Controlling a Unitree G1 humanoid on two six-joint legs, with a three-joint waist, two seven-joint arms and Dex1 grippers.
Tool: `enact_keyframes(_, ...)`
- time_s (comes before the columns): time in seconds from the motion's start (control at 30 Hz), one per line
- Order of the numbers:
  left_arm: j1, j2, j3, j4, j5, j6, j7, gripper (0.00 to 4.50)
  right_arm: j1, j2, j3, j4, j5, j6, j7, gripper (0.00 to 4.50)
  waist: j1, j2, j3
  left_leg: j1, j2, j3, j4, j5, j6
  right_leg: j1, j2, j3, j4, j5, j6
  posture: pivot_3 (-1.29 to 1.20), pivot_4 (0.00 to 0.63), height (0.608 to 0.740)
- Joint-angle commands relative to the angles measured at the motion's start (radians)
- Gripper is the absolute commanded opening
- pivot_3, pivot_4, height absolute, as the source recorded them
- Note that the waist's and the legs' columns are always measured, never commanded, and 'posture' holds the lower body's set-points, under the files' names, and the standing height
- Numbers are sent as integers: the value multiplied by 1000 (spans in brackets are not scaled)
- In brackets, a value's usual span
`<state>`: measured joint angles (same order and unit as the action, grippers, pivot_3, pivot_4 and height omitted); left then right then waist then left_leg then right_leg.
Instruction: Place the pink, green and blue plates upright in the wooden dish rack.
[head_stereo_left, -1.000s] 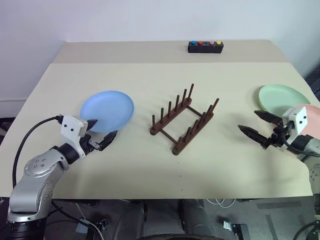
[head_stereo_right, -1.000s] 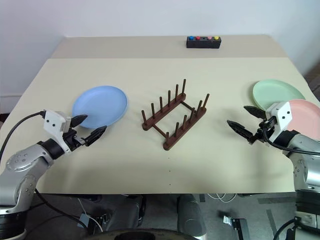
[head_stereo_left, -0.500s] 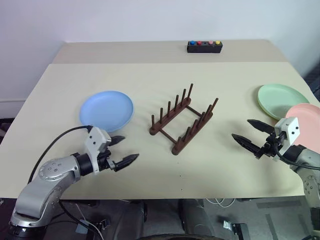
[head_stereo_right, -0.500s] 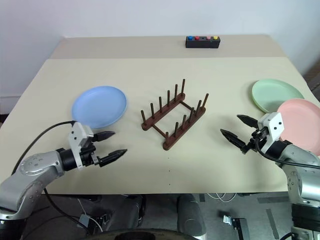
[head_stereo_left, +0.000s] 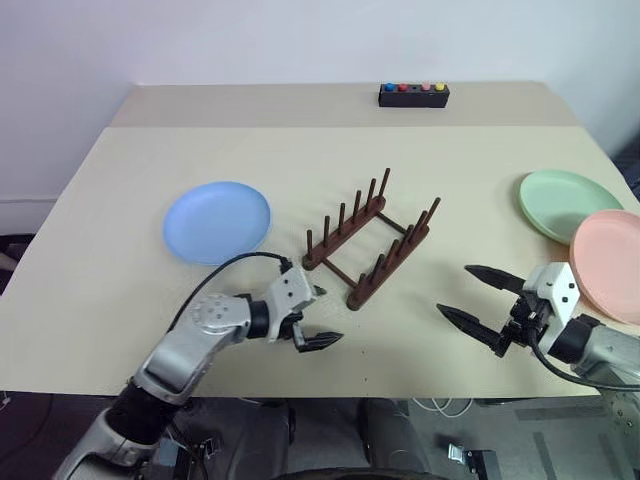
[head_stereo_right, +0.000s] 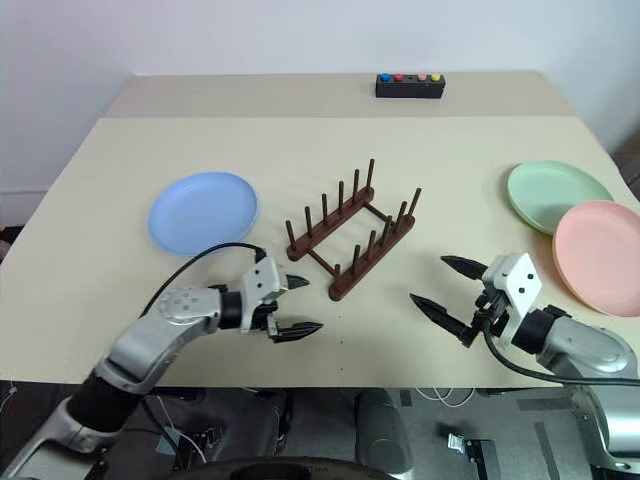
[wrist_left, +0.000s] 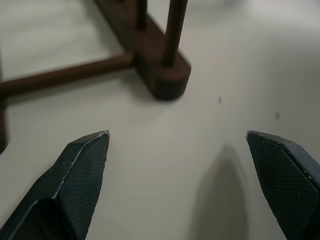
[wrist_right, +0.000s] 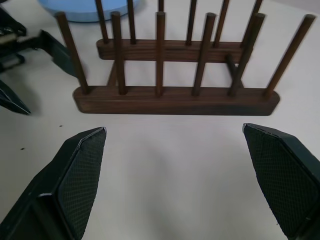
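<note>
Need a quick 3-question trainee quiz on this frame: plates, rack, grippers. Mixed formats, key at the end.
1. True or false: a plate already stands in the wooden dish rack.
2. Which plate lies on the robot's left side of the rack? A) pink plate B) green plate C) blue plate
3. Fill in: the left gripper and right gripper are both ____ and hold nothing.

Key: 1 false, the rack is empty and all three plates lie flat on the table. 2 C. 3 open.

Table (head_stereo_left: 120, 270) holds plates (head_stereo_left: 217, 221), rack (head_stereo_left: 372, 247), button box (head_stereo_left: 413, 95)
</note>
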<state>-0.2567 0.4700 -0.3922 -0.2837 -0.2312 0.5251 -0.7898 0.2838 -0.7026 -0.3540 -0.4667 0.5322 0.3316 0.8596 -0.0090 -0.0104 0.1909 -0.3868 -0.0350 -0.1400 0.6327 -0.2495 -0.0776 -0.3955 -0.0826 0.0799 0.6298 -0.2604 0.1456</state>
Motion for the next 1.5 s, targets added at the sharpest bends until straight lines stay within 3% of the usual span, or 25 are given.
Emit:
enact_keyframes(0.03,-14,-50,-30,47,37,6,46,4500,17,11,-9,-70,18,12,-25,4466,-1,0,0,0,0,0,0,0,0,0,0,0,0,0,0,0,150,740)
enact_keyframes(0.37,-39,-207,-53,159,112,26,170,4500,27,15,-12,-86,22,22,-40,4466,2,0,-1,5,0,0,1,0,0,6,0,0,-1,-2,-3,0,150,740)
enact_keyframes(0.47,-29,-235,-41,170,122,25,197,3693,23,12,-12,-84,24,22,-37,4500,2,0,-1,7,0,0,1,0,0,7,0,0,0,-2,-3,0,150,740)
enact_keyframes(0.67,-28,-250,-35,188,150,-1,224,871,2,9,-3,-77,21,22,-35,4500,2,0,-1,7,0,0,0,0,0,8,0,0,-1,-2,-2,0,150,740)
enact_keyframes(0.7,-28,-250,-35,191,154,-5,226,773,1,9,-2,-76,20,22,-34,4500,1,1,-1,7,0,0,0,0,0,8,0,0,0,-2,-2,0,150,740)
enact_keyframes(0.9,-33,-236,-32,203,176,-43,215,773,-11,12,9,-74,17,21,-32,4500,2,1,-2,8,0,0,0,0,0,8,0,0,-1,-2,-2,0,150,740)
enact_keyframes(1.13,-112,-167,-22,284,137,-184,28,773,-11,14,15,-65,5,15,-32,4500,-1,1,-1,8,0,0,-1,0,0,7,0,0,-1,-2,-2,0,150,740)
enact_keyframes(1.5,-411,-232,-28,713,137,-438,-277,773,35,19,-32,-44,-3,-12,-36,4500,1,0,-1,2,0,0,-1,0,1,3,0,0,-2,-1,1,0,150,740)
